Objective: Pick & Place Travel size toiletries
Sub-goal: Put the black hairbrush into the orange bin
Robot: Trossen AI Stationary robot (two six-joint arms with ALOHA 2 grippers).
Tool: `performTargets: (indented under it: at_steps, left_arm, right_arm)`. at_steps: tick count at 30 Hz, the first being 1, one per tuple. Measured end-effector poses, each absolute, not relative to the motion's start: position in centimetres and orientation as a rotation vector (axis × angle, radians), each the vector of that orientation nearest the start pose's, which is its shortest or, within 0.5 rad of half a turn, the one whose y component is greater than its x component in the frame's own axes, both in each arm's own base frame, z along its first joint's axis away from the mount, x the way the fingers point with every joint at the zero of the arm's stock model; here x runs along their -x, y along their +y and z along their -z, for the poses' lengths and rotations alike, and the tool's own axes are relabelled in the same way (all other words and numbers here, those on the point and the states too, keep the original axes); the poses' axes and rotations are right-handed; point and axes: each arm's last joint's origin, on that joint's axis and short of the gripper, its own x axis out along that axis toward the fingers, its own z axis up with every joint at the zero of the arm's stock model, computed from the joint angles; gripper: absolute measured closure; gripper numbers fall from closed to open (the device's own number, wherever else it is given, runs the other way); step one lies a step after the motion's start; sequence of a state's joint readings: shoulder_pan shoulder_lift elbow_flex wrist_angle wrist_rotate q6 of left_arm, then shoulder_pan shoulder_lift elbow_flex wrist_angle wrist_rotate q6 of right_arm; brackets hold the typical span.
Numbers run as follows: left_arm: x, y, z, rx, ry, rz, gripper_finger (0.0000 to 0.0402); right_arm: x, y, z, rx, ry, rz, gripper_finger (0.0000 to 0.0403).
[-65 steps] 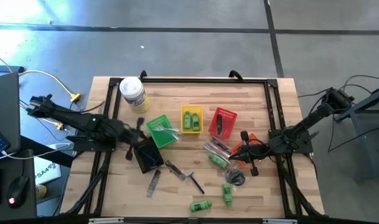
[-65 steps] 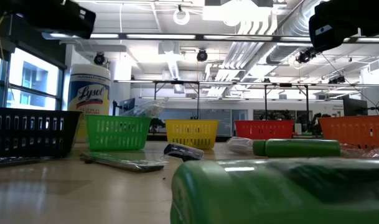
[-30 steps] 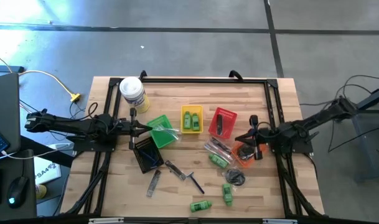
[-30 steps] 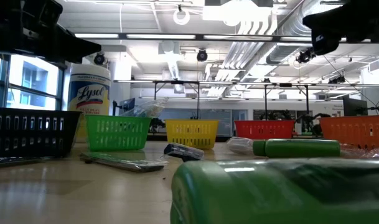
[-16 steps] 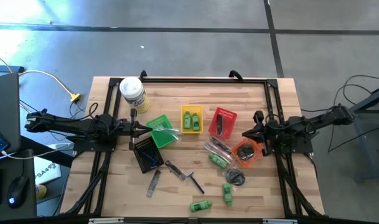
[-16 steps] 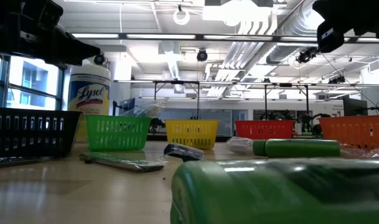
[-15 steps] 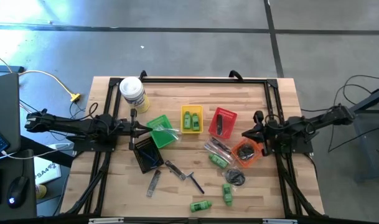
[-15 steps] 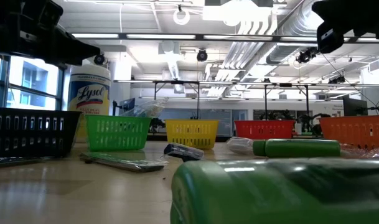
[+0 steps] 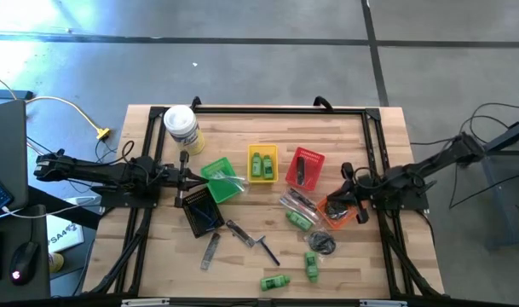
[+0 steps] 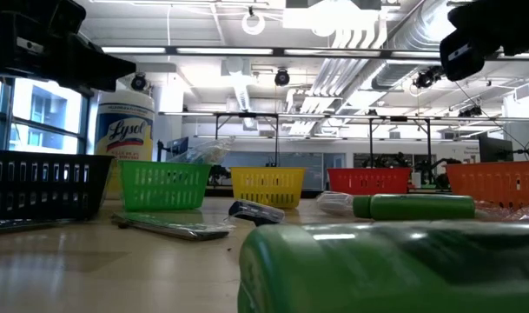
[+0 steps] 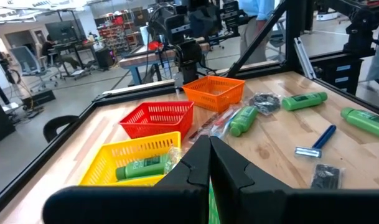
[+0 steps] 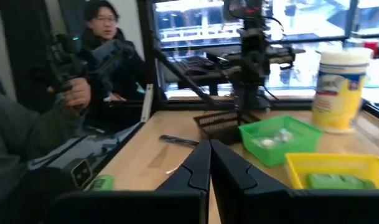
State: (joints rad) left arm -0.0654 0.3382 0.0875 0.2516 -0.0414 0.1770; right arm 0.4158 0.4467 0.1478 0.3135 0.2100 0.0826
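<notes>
Overhead and wrist views of a wooden counter point(image 9: 242, 264) framed by a black rail, with travel toiletries partly sorted into small plastic baskets.

The left pincer point(image 9: 184, 157) hangs above the gap between the white canister with a yellow label point(image 9: 181, 129) and the black mesh basket point(image 9: 200, 210). Its fingers are pressed together and carry nothing, as its own wrist view confirms point(image 11: 209, 163).

The right pincer point(image 9: 345, 171) is raised beside the orange mesh basket point(image 9: 337, 211), likewise closed on nothing point(image 12: 209, 163). Both arms appear parked clear of the items, probably between picks.

A row of baskets crosses the middle of the counter, presumably one per item type:
- The green basket point(image 9: 221, 180) holds clear plastic pieces.
- The yellow basket point(image 9: 262, 163) holds bright green mini bottles point(image 9: 261, 164).
- The red basket point(image 9: 304, 167) holds a dark, comb-like item.

Several toiletries remain loose in front of the baskets:
- A dark blue razor point(image 9: 268, 249) with a pale head, lying flat.
- A grey comb point(image 9: 210, 250).
- Clear-wrapped sticks point(image 9: 296, 201) just beside the orange basket.
- A dark bagged bundle point(image 9: 322, 244).
- Three more green bottles point(image 9: 274, 280), all on their sides.

A person is visible beyond the counter in the right wrist view.
</notes>
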Motion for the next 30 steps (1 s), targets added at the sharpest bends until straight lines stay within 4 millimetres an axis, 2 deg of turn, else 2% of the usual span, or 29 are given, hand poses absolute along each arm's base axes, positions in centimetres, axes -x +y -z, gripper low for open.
performTargets:
  at_steps: [18,30]
  left_arm:
    - [-11.96,-0.66,-18.85,-0.15,0.002,0.022,0.0401]
    - [-11.96,-0.66,-18.84,-0.15,0.003,0.022,0.0401]
  right_arm:
    - [-12.85,4.97,-20.3,-0.048,-0.017,-0.081,0.04]
    - [-13.16,5.11,-20.21,-0.037,-0.017,-0.079,0.04]
